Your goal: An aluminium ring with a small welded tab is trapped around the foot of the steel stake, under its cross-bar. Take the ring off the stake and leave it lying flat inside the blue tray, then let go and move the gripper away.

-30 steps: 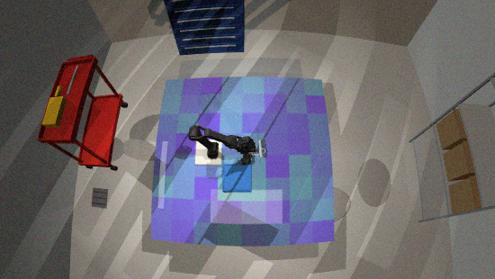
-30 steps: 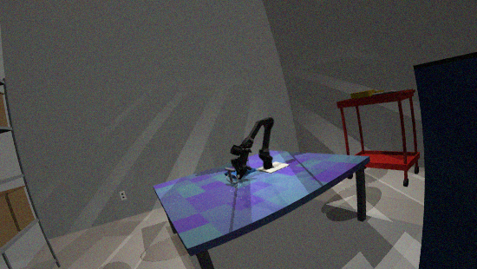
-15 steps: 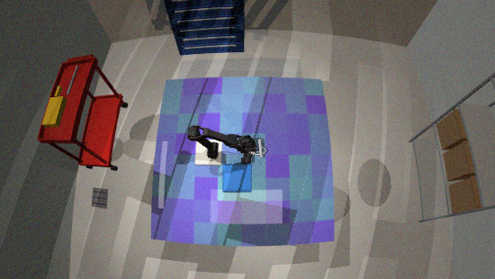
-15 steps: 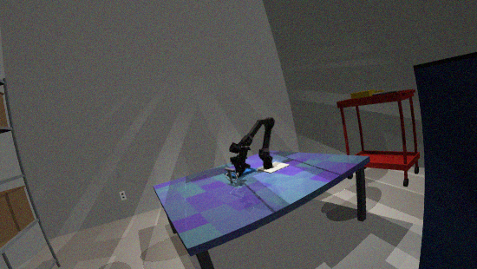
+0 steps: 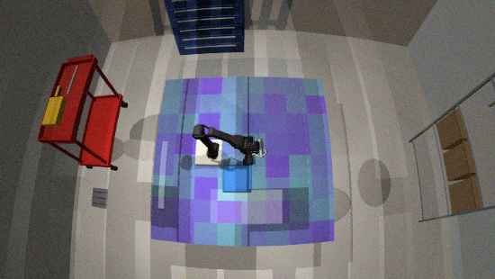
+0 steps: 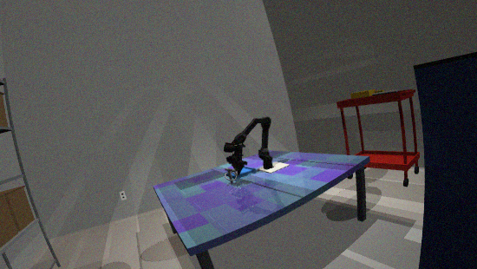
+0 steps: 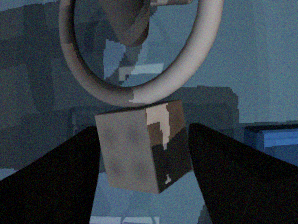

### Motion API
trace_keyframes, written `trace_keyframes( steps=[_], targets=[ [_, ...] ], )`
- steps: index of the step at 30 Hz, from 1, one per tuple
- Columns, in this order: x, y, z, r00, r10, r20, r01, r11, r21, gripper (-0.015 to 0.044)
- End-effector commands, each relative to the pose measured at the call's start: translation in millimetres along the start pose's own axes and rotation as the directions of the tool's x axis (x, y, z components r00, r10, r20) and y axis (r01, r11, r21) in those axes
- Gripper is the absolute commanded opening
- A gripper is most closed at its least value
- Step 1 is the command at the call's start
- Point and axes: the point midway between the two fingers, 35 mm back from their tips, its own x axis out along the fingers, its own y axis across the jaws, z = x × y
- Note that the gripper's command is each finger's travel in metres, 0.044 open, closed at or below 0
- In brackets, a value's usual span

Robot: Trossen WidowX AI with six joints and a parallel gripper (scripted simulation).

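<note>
My gripper (image 7: 144, 135) is shut on the square tab (image 7: 130, 155) of the aluminium ring in the wrist view. The ring (image 7: 210, 30) (image 6: 225, 177) stands out beyond the fingertips and looks tilted in the exterior view. The steel stake (image 7: 127, 20) shows inside the ring's outline, with part of its cross-bar (image 7: 172, 2) at the top edge. Whether the ring still encircles the stake I cannot tell. The blue tray (image 5: 237, 182) (image 7: 272, 145) lies beside the gripper, nearer the bottom of the top view, and the ring is outside it.
The arm's pale base plate (image 5: 202, 158) (image 6: 279, 167) sits on the patchwork-coloured table (image 5: 288, 130) (image 6: 212, 201). The forearm hangs over the table between base and ring. A red cart (image 5: 100, 130) (image 6: 390, 160) and a blue cabinet (image 5: 209, 27) stand away from the table.
</note>
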Motion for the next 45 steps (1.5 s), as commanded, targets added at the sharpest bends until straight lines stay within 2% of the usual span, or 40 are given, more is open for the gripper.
trace_keyframes(
  steps=[1, 30, 45],
  targets=[
    [-5, -3, 5, 0.999, 0.024, -0.042, -0.024, 1.000, 0.006, 0.0000],
    [-19, -20, 11, 0.988, 0.134, -0.074, -0.130, 0.990, 0.046, 0.0000],
    [-26, -25, 13, 0.987, 0.147, -0.063, -0.143, 0.988, 0.053, 0.0000]
  ],
)
